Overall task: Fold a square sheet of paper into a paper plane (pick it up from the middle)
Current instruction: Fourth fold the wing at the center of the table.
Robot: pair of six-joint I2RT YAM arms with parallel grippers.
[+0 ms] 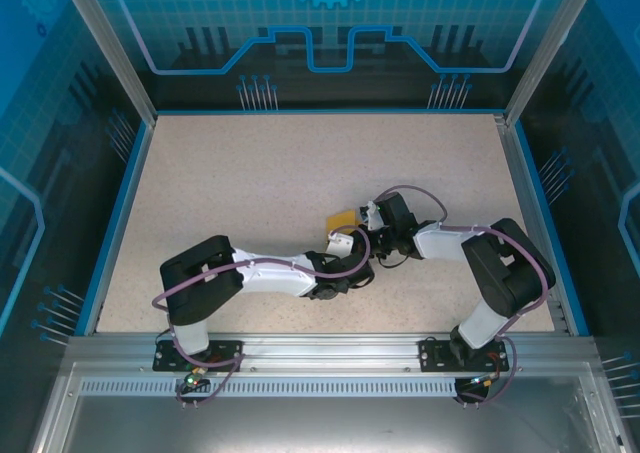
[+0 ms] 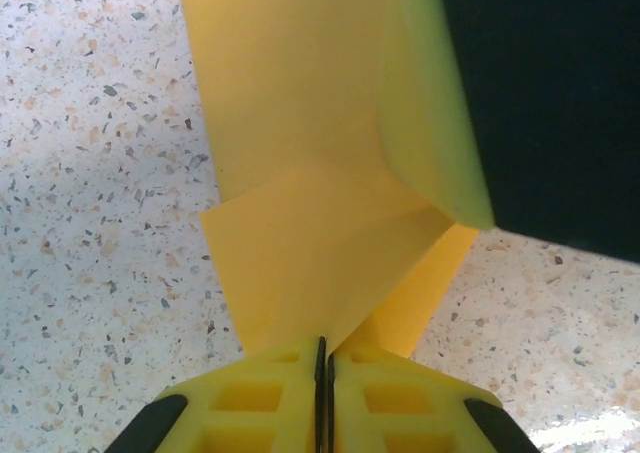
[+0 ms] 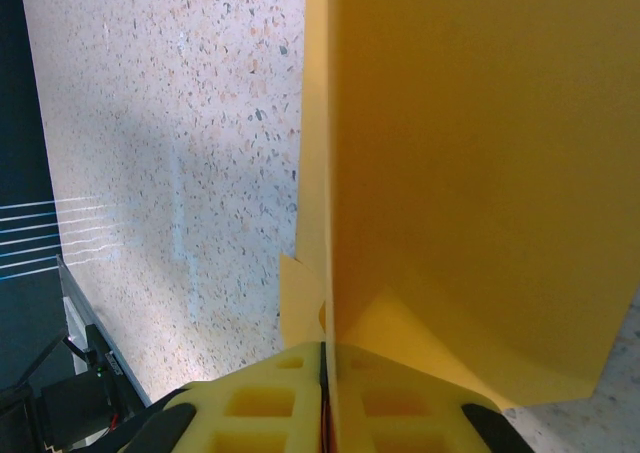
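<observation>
The left gripper [image 2: 322, 371] was at the square sheet of paper [image 1: 343, 219] and the right gripper had it between its fingers over the table [image 1: 250, 173] middle, folded somewhat but seemingly far from a finished plane.

top: I'm looking down from above the near edge, facing far, taking in the whole table [image 1: 300, 163] | wrists: I'm peering down, very close, along left gripper [image 2: 322, 345] and right gripper [image 3: 323, 348] | all three are sharing the paper [image 1: 343, 219] mid-table
</observation>
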